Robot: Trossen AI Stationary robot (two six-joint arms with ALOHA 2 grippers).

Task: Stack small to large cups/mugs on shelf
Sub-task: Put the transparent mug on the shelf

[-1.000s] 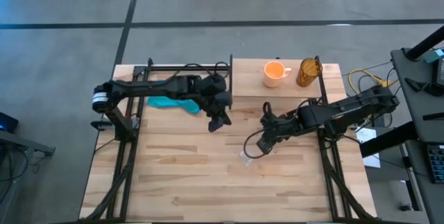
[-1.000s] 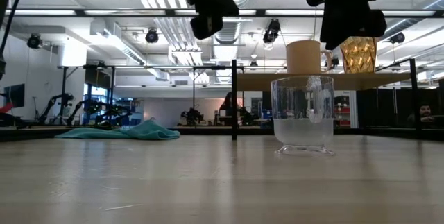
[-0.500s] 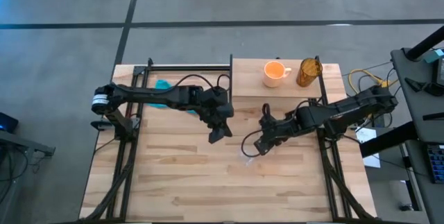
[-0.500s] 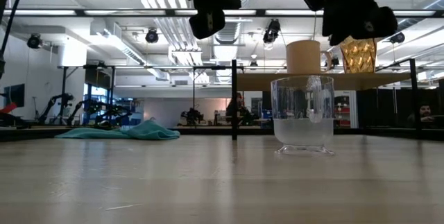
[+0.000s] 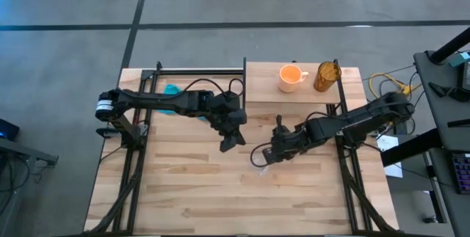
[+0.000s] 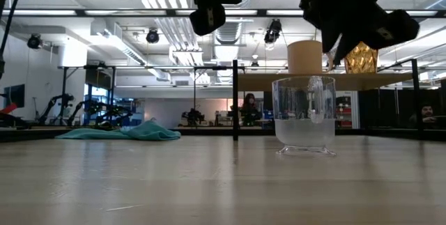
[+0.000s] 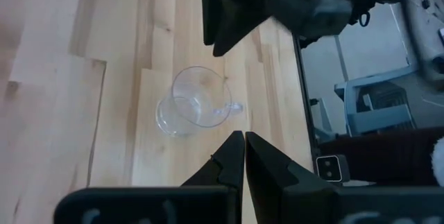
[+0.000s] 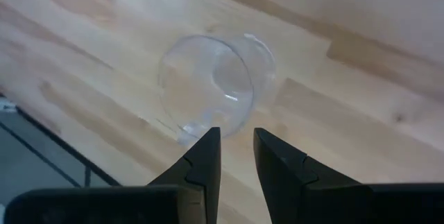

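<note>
Right tool [image 8: 236,156] above glass cup [image 8: 208,87] (untouched)

A clear glass cup [image 8: 208,89], smooth and glossy, is catching highlights on the tabletop [image 5: 191,186] of pale, matt wood planks with visible grain. Matt dark fingers [image 8: 201,161] of the right gripper [image 8: 234,156] are showing above it. On the light-wood shelf [image 5: 264,83], a smooth orange mug [image 5: 291,77] is sitting beside a shiny amber-brown cup [image 5: 326,76]. A soft teal cloth [image 6: 125,132] is lying crumpled.
</note>
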